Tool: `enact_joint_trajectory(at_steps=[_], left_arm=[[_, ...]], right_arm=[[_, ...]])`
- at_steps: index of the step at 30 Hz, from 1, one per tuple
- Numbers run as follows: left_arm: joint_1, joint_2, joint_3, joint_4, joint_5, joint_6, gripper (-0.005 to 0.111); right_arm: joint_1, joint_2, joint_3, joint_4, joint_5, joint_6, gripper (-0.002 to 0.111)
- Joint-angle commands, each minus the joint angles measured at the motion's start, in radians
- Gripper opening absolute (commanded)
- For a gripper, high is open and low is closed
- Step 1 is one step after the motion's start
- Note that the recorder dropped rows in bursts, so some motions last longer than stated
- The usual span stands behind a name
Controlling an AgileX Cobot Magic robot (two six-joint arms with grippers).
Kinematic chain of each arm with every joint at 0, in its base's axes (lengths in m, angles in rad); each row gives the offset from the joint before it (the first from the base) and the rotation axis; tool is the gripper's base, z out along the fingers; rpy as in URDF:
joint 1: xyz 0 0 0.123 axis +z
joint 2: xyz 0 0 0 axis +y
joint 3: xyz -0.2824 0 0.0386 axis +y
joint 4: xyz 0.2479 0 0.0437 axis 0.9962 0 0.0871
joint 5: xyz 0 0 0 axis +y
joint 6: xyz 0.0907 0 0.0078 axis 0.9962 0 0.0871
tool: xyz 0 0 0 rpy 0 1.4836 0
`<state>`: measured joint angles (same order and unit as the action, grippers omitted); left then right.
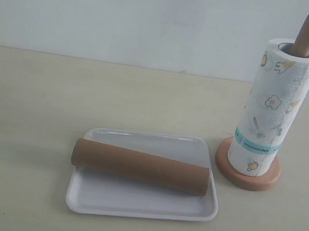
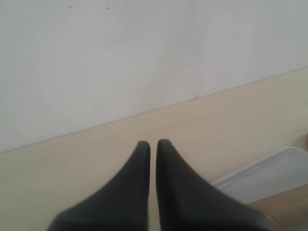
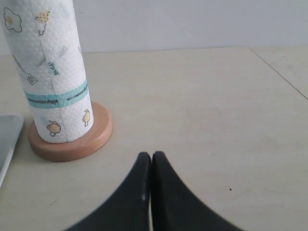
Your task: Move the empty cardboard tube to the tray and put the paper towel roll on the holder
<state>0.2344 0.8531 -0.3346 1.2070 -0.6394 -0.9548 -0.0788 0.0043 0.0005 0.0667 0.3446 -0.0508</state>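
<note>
An empty cardboard tube, plain brown and hollow, lies on its side in a white tray, stretched across almost the tray's whole width with one end reaching the left rim and the other close to the right rim. Just beside the tray's far right corner stands a wooden holder: a round tan base with an upright dowel. A paper towel roll, white with small yellow cartoon figures and a teal band, sits upright on the base, threaded over the dowel, whose rounded top sticks out above the roll. Roll and tube are apart, each resting free of any gripper. Everything stands on a pale beige table in front of a plain white wall. Neither arm appears in the exterior view. In the left wrist view, the left gripper has its two black fingers brought together, with only a thin slit between the tips, and nothing between them; it hangs above bare tabletop, aimed toward the wall, with a corner of the tray nearby. In the right wrist view, the right gripper has its fingers pressed fully together, also empty, held well above the table and touching nothing.
</note>
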Motion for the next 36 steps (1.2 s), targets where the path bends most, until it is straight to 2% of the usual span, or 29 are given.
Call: enact_joint_trajectory(at_steps=[1,9,36], left_arm=[[0.002,-0.009,0.004,-0.014,0.004,0.003,0.004],[0.002,-0.009,0.004,-0.014,0.004,0.003,0.004],[-0.005,-0.017,0.004,-0.014,0.012,0.003,0.004]], right_arm=[[-0.001,-0.004,-0.001,0.0,0.0,-0.001,0.0],[0.08,-0.004,-0.001,-0.002,0.006,-0.003,0.0],[0.081,-0.004,-0.001,-0.002,0.004,-0.001,0.0]])
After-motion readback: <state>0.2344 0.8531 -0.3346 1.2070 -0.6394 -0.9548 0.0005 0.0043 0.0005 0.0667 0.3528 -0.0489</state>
